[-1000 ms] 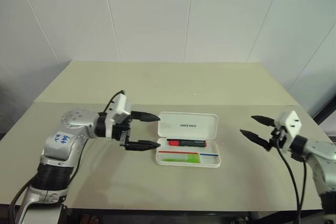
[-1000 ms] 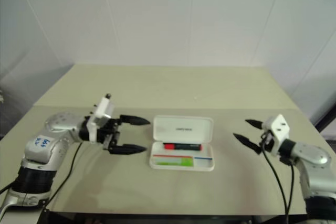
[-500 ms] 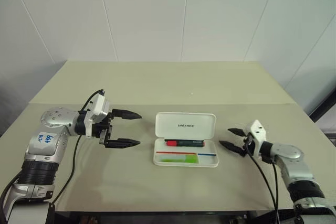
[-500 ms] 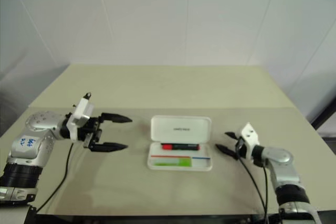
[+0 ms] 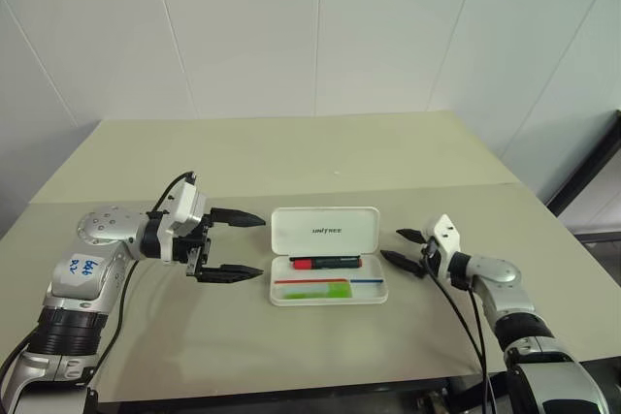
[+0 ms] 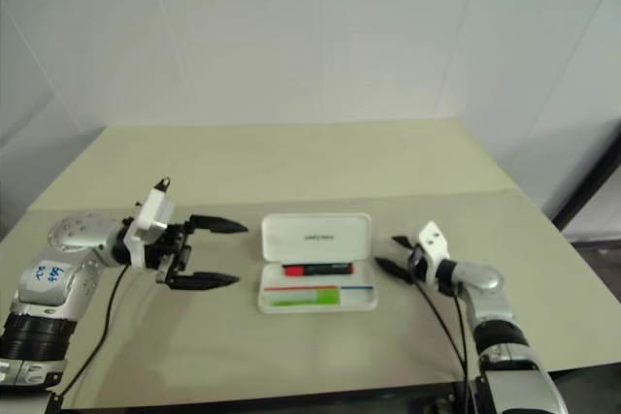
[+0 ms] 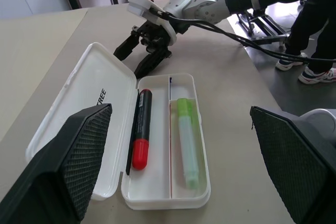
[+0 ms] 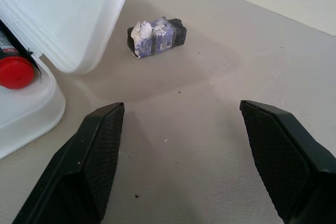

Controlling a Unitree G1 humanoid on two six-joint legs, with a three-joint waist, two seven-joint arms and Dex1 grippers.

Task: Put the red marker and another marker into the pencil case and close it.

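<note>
Left wrist view: both markers are lying in the tray, so we are moving on to closing the pencil case [image 7: 100,129].

We are seeing the red marker [image 7: 140,129] beside the hinge and another marker [image 7: 187,141] in the outer compartment, with the lid lying flat open toward the surface's far edge. The case is sitting nearer the near edge, between our two tools. Our left tool [image 5: 233,243] is hovering fully spread and empty just beside the case; our right tool [image 5: 403,246] is likewise wide and empty beside the other end. We are judging that next a fingertip needs to get under the lid's far rim and swing it over.
</note>
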